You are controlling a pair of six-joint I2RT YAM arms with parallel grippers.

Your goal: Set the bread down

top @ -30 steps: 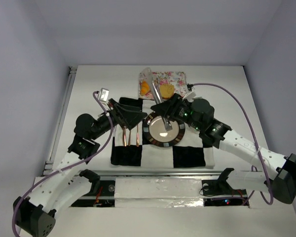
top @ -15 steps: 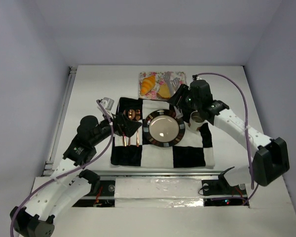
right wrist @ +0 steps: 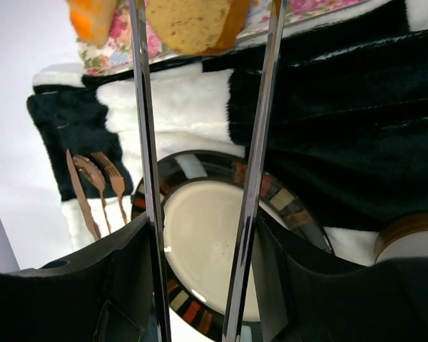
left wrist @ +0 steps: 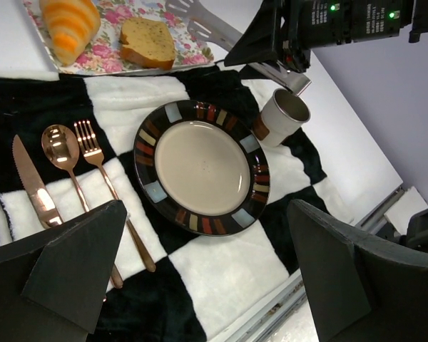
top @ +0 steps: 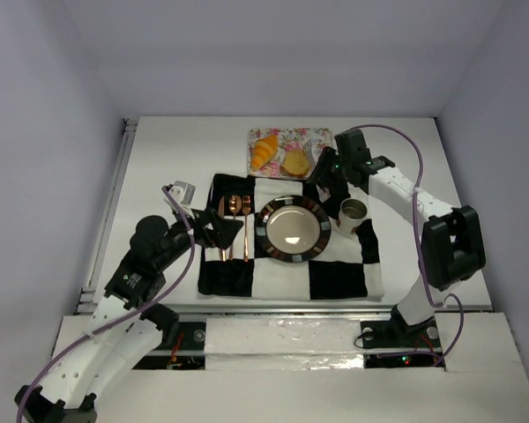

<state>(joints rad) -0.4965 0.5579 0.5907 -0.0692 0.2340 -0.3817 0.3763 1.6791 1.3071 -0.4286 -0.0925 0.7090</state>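
The golden croissant (top: pixel 264 150) and the tan bun slice (top: pixel 295 161) lie on the floral napkin (top: pixel 291 137) at the far side; both show in the left wrist view (left wrist: pixel 70 21) (left wrist: pixel 148 43). My right gripper (top: pixel 328 167) is shut on metal tongs (right wrist: pixel 146 142), whose two open blades reach toward the bun slice (right wrist: pixel 192 21) and straddle it; contact is unclear. The croissant's edge (right wrist: pixel 93 18) lies left of the blades. The empty striped-rim plate (top: pixel 263 231) sits mid-mat. My left gripper (top: pixel 225 227) is open and empty above the cutlery.
A black-and-white checked mat (top: pixel 339 278) lies under the plate. A copper knife, spoon and fork (top: pixel 234 220) lie left of the plate. A cup (top: pixel 353 211) stands right of it, just below my right arm. The table's near rail (top: pixel 291 308) runs along the front.
My right arm has swung from over the plate to the far right, by the napkin, with the tongs. My left arm has drawn back toward the near left. The bread stayed on the napkin.
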